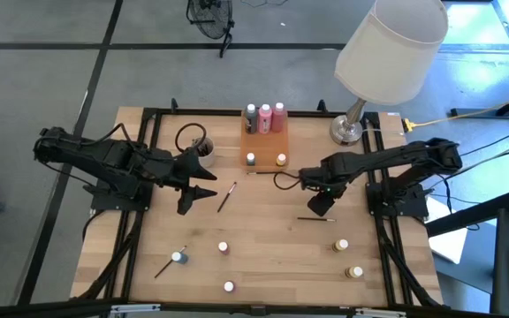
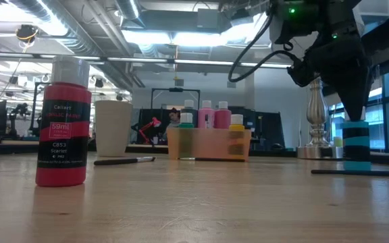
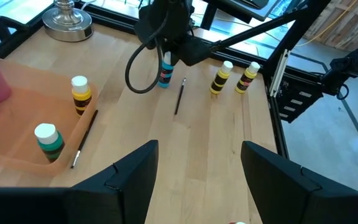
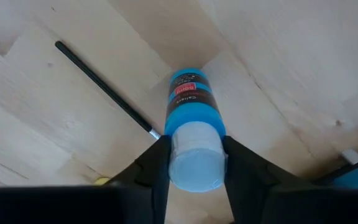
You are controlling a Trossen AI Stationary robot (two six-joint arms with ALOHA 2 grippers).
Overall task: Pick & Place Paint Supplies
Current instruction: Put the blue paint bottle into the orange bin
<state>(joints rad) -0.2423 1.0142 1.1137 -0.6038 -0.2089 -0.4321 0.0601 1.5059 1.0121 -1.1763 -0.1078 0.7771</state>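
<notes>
Two grippers at work near the orange tray (image 1: 264,146). Right gripper (image 1: 318,201) in front of the tray and toward the lamp (image 1: 387,53) side, fingers closed round the white cap of a blue paint pot (image 4: 191,118); pot upright on the table (image 1: 263,256), base on the wood. Thin dark paintbrush (image 4: 101,87) flat on the table just beside that pot. Left gripper (image 1: 203,183) on the tray's other side, near the round grey cup (image 1: 204,148), fingers spread wide with nothing between them. Second paintbrush (image 1: 227,195) on the wood just beside the left gripper. Inside the tray: three tall bottles (image 1: 265,117) along the far wall, two small white-capped pots (image 1: 266,159) near the front wall. More small pots (image 1: 224,248) scattered well in front of the tray, two yellow ones (image 1: 346,258) toward the right edge.
</notes>
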